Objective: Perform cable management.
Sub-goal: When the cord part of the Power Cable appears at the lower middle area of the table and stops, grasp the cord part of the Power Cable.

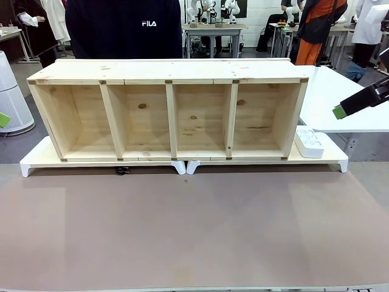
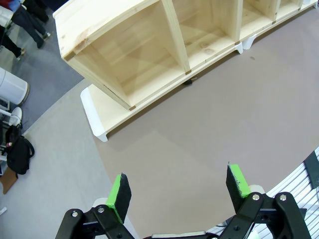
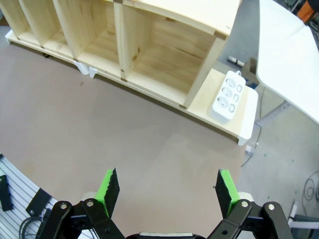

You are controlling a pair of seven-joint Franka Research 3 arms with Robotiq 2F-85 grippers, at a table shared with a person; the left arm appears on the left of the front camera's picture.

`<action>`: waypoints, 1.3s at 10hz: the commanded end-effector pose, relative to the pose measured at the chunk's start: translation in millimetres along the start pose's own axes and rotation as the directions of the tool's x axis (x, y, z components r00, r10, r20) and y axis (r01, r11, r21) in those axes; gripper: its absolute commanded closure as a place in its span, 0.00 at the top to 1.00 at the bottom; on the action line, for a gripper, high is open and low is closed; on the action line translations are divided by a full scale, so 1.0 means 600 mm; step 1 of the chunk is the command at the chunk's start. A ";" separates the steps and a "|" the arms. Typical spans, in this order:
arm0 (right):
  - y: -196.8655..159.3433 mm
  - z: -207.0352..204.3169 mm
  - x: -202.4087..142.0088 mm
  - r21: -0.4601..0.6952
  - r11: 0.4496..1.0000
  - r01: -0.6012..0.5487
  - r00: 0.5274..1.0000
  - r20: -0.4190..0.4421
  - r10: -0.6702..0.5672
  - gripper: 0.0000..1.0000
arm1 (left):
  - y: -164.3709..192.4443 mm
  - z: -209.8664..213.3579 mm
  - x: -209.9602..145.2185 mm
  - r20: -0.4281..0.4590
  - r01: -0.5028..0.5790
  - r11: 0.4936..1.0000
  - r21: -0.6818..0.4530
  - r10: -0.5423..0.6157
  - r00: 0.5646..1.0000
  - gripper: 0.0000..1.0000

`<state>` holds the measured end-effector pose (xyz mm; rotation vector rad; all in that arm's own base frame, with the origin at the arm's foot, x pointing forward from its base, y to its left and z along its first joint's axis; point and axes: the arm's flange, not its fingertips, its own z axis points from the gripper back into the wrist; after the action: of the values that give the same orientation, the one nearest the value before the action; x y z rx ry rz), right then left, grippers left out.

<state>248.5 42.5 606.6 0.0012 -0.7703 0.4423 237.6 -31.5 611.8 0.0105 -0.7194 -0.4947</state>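
**Grippers.**
- The left gripper (image 2: 177,179) hangs above the brown mat (image 2: 209,124). Its 2 fingers (image 2: 119,195) stand wide apart, with nothing between them.
- The right gripper (image 3: 167,179) is also spread wide and holds nothing. It is over the mat near the shelf's right end.
- In the front view the right gripper (image 1: 343,109) comes in from the right edge. It is raised above table level, clear of the shelf (image 1: 170,73).

**Shelf.**
- This is a pale wooden unit with 4 open compartments facing the robot.
- It stands on 2 low white-footed boards (image 1: 36,161) at the far side of the mat.
- The boards meet just right of the shelf's middle.

**Cable.**
- The one trace of the cable (image 1: 123,171) is a small black piece on the mat.
- It lies against the front edge of the left board, below the divider between compartments 1 and 2 from the left.
- The left wrist view shows the same piece (image 2: 188,82) at the board's edge.
- It is too small to tell whether it is the plug or a bend of cord.
- It is well apart from both grippers.

**Other items.**
- A white strip (image 1: 309,143) with 3 sockets lies on the right board, just beside the shelf's right wall.
- A person (image 1: 124,27) in a dark top stands behind the shelf.
- A white table (image 1: 340,91) sits to the right.
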 end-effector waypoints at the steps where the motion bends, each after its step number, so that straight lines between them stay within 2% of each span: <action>1: -0.002 -0.001 0.000 -0.004 1.000 0.003 1.000 -0.003 -0.003 1.00 | 0.000 0.002 0.000 0.002 0.000 1.000 0.001 0.000 1.000 1.00; 13: -0.002 -0.001 0.000 -0.004 1.000 0.003 1.000 -0.003 -0.003 1.00 | 0.000 0.002 0.000 0.002 0.000 1.000 0.001 0.000 1.000 1.00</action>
<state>248.5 42.5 606.6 0.0011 -0.7705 0.4423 237.6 -31.5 611.8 0.0105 -0.7195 -0.4947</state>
